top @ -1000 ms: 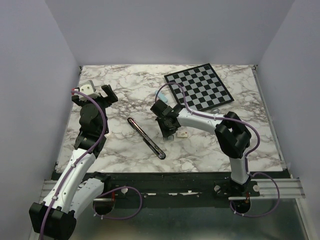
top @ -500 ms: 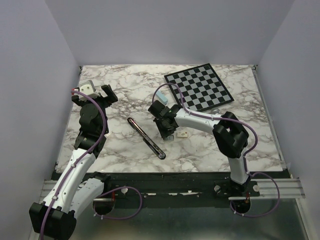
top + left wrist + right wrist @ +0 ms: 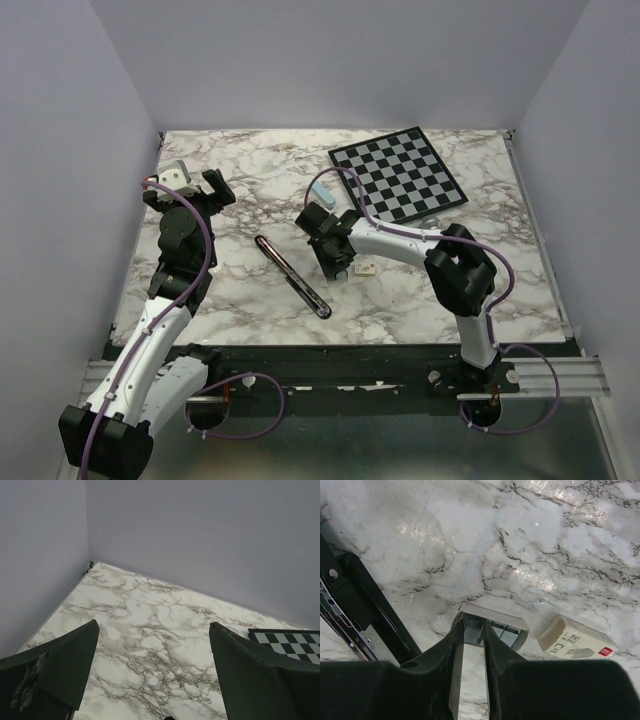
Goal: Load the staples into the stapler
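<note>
The black stapler (image 3: 291, 276) lies slantwise on the marble table (image 3: 250, 170), left of my right gripper (image 3: 336, 266). It also shows at the left edge of the right wrist view (image 3: 357, 597). In that view my right gripper (image 3: 473, 630) reaches into a small open cream tray (image 3: 495, 616). Its fingers (image 3: 457, 635) stand narrowly apart, closed on a silver-grey strip of staples (image 3: 474, 629) inside the tray. A small cream box (image 3: 575, 642) lies just right of the tray, and shows in the top view (image 3: 364, 268). My left gripper (image 3: 195, 187) is open and empty, raised at the far left (image 3: 155, 652).
A black-and-white checkerboard (image 3: 397, 175) lies at the back right, its corner in the left wrist view (image 3: 290, 642). A small pale blue piece (image 3: 320, 188) sits by the checkerboard's near-left corner. Grey walls close the table on three sides.
My right gripper has stayed about in place over the tray. The pale blue piece now shows behind it. The left arm and stapler have not moved.
</note>
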Available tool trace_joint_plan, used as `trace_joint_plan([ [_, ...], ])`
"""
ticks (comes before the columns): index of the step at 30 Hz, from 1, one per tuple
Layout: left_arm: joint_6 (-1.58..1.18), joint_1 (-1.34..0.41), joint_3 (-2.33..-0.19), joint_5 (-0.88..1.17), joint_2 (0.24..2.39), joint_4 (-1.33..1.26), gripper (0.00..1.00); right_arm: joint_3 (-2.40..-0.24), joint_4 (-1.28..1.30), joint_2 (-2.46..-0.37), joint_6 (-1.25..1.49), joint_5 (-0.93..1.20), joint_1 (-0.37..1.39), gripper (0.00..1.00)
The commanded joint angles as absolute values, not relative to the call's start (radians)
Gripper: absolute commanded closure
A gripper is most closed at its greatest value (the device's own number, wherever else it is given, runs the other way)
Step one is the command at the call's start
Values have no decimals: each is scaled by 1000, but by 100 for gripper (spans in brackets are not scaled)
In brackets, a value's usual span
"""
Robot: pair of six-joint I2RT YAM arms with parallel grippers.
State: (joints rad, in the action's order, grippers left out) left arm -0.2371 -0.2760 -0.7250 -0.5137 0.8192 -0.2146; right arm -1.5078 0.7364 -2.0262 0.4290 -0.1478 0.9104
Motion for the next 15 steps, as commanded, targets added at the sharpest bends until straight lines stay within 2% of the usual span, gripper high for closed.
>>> trace_joint_plan([
  [1,-252,-270,-723,-495,818,-212,1,-1500,761,-2028,436,-173,919,69],
  [15,-253,-268,-723,-491,819,-212,1,-1523,758,-2060,428,-155,934,69],
])
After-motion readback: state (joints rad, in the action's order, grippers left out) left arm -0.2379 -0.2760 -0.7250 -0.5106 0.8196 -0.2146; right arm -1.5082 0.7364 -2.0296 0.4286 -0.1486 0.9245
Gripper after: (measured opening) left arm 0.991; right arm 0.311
